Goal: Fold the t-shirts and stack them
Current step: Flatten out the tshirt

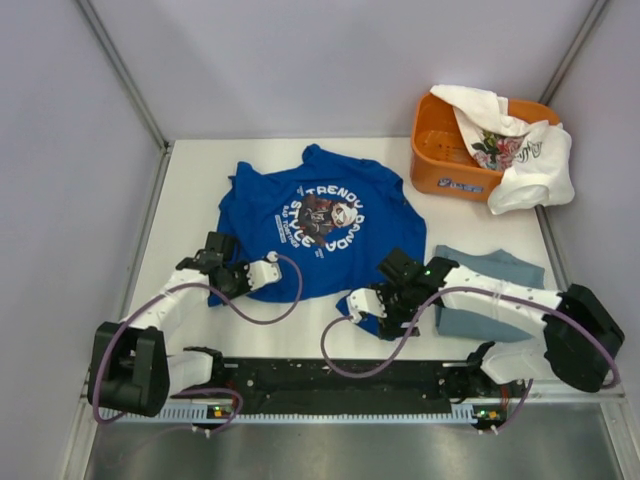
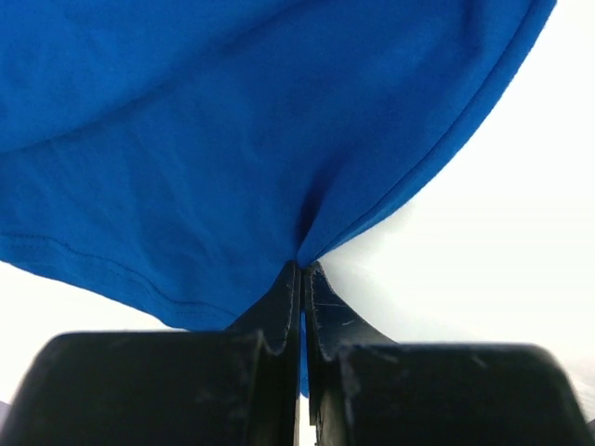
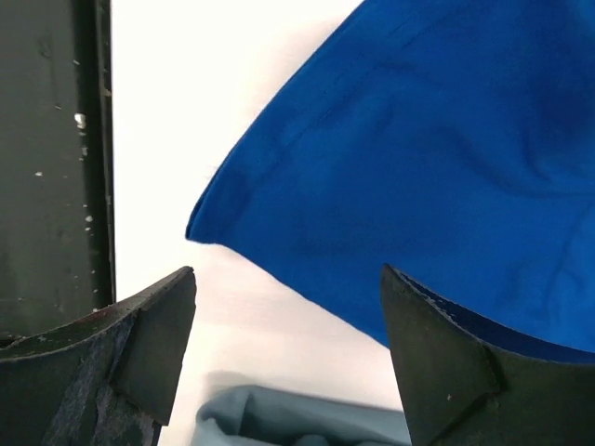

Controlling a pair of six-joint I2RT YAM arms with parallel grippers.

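The royal-blue t-shirt with a round chest print lies spread out, print up, mid-table. My left gripper is at its lower left part. In the left wrist view the gripper is shut on a pinch of the blue cloth near its hem. My right gripper is at the shirt's lower right corner. It is open, with that corner just ahead and its right finger against the cloth. The grey-blue t-shirt lies folded at the right. The white floral t-shirt hangs over the basket.
The orange plastic basket stands at the back right. A black rail runs along the near table edge between the arm bases and shows at the left of the right wrist view. Side walls close in the table.
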